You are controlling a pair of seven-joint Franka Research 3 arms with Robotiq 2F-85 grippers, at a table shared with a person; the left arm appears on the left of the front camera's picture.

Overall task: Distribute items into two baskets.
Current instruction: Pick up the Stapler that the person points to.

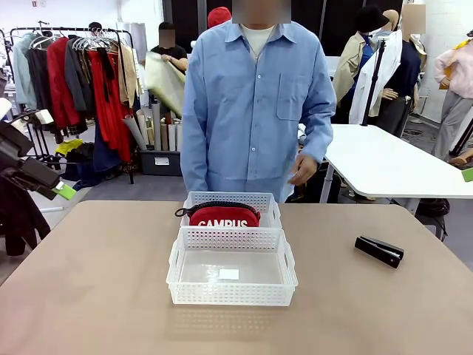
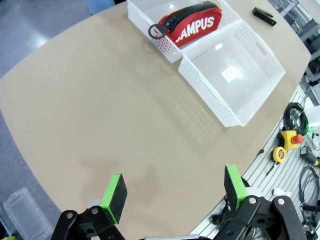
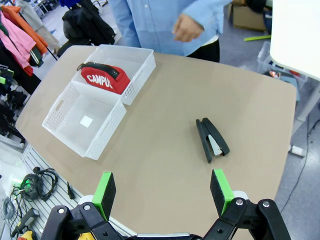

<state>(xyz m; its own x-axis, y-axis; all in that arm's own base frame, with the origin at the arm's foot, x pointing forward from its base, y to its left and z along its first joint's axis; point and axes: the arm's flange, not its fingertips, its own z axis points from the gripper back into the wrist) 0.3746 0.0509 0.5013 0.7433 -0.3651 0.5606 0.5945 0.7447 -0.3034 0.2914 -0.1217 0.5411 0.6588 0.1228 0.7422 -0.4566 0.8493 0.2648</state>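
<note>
My left gripper [image 2: 175, 192] and right gripper [image 3: 162, 192] stand apart, empty. Stapler [image 3: 212, 140] lies just ahead of the right, presumably bound for the empty basket [image 3: 106, 134]; pouch [image 3: 102, 78] occupies the far basket [image 3: 141, 70].

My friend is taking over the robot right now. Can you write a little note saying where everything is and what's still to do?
Left tool: open, holding nothing, above bare table.
Right tool: open, holding nothing, above the table short of the stapler.
Pouch: lying in the far basket.
Near basket: no item in it.
Stapler: on the table, right of the baskets.
Done: pouch is in a basket.
Left: stapler, probably into the near basket.
</note>
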